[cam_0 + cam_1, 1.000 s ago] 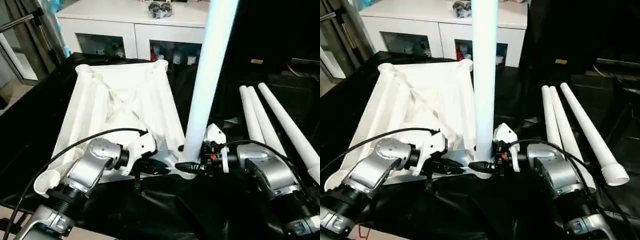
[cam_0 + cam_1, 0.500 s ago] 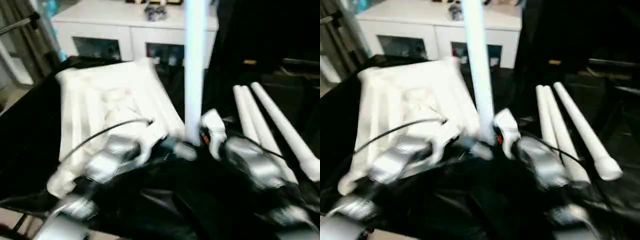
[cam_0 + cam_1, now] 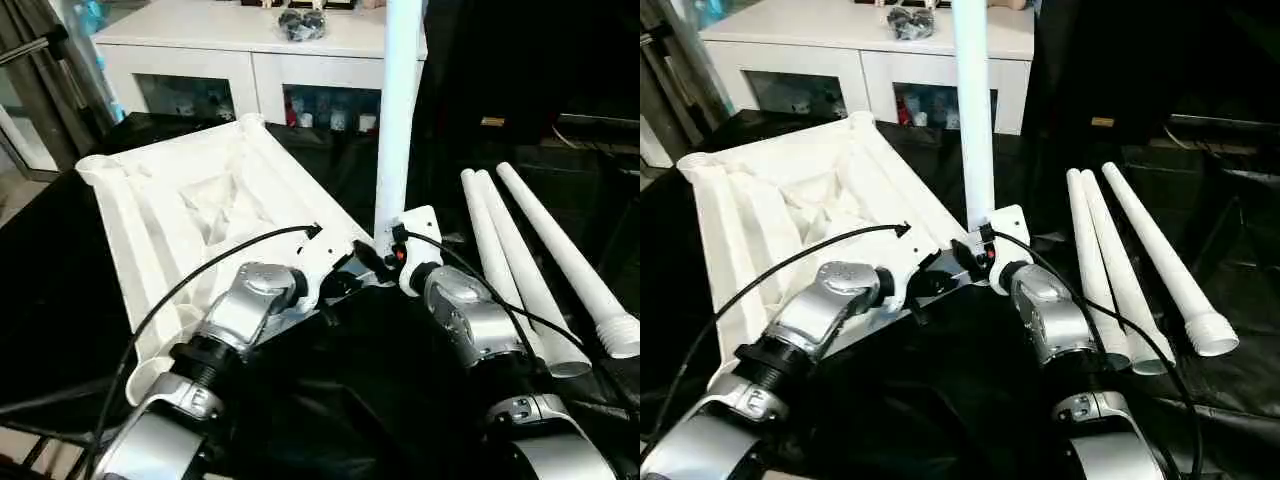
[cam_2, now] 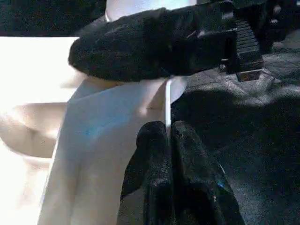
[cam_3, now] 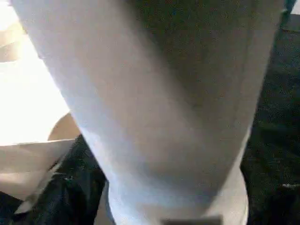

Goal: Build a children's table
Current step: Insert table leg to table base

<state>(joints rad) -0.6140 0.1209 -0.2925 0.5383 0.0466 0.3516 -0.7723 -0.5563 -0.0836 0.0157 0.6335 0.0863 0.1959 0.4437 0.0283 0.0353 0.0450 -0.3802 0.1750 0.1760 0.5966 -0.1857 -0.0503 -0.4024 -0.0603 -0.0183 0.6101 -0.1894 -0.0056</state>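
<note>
Progress stood at one upright leg [image 3: 398,110] in the tabletop [image 3: 190,210] corner socket; three legs [image 3: 540,260] lay at 3 o'clock. Left gripper [image 4: 168,140] pinched the tabletop's edge, fingers together; right gripper [image 3: 385,262] sat at the leg's base, its grip unclear.

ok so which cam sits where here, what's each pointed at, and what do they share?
Left eye: head, looking forward-down at the upturned tabletop; both silver forearms rise from the bottom.
Right eye: same head, slightly offset, same scene; three loose legs lie on the right.
Left wrist: along the shut left gripper at the tabletop's thin edge.
Right wrist: close against the upright leg.
Shared: both eye views and the right wrist view show the upright leg.
</note>
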